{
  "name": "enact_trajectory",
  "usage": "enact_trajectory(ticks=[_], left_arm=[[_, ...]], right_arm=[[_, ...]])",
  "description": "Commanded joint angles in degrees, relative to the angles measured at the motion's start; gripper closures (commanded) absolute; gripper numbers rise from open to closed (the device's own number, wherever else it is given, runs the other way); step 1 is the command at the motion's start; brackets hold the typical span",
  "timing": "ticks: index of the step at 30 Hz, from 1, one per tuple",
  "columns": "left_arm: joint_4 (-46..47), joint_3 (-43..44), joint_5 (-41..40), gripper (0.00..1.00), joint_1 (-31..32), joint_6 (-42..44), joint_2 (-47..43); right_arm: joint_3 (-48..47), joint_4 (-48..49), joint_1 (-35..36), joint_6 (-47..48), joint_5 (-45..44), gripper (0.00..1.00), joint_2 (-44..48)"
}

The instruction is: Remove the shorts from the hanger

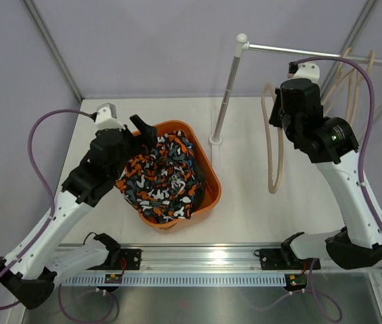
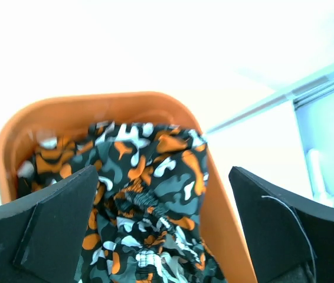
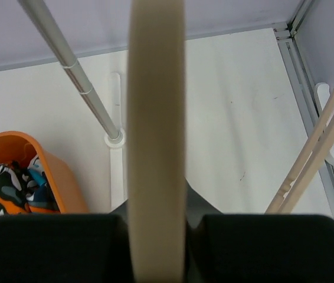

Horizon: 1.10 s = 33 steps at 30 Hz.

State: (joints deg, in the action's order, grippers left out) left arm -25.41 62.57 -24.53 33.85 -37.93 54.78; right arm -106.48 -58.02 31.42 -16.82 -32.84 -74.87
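The top view shows both arms together. The left end effector (image 1: 144,128) hangs over the far-left rim of the orange basket (image 1: 208,179), and the right end effector is held below the metal rail (image 1: 312,54) of the clothes rack.

The left wrist view shows how the left end effector stands. Its two black fingers (image 2: 61,218) are spread wide and hold nothing. The shorts (image 2: 155,236) lie just below and between them, inside the basket.

The right wrist view shows the right grip. The right end effector (image 3: 155,224) is pinching the hanger (image 3: 155,118), a flat beige strip that runs straight forward from between its pads. Left of it stands the rack pole (image 3: 78,76) on the white counter (image 3: 232,118). More beige hangers (image 3: 308,153) hang to its right.

The shorts are a crumpled heap with an orange, black, grey and white blotch print, and a gathered waistband shows in the middle. A small piece of light blue cloth shows at the far edge of the heap. No cloth is on the pinched hanger.
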Motion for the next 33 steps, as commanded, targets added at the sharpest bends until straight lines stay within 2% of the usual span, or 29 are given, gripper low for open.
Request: enact_trajectory(ticks=[1, 10, 18, 27, 33], left_arm=[[-2.63, 3.7, -0.26, 0.01, -0.18, 5.84, -2.66], [-4.56, 6.69, 3.79, 0.01, -0.18, 10.5, -8.72], [-5.7, 7.22, 4.32, 0.01, -0.18, 13.5, -12.15], [-5.53, 6.34, 4.49, 0.01, -0.1, 15.08, -12.6], [-5.35, 5.46, 4.76, 0.01, -0.1, 14.82, -12.25]], right_arm=[[-4.34, 4.67, -5.39, 1.96, 6.27, 1.0, -2.55], [-15.59, 7.31, -13.83, 4.86, 12.26, 1.0, -14.24], [-25.44, 8.27, -17.44, 5.57, 14.21, 1.0, -24.88], [-27.03, 8.89, -20.08, 5.83, 15.43, 1.0, -29.37], [-20.28, 10.82, -20.26, 5.66, 15.7, 1.0, -27.97]])
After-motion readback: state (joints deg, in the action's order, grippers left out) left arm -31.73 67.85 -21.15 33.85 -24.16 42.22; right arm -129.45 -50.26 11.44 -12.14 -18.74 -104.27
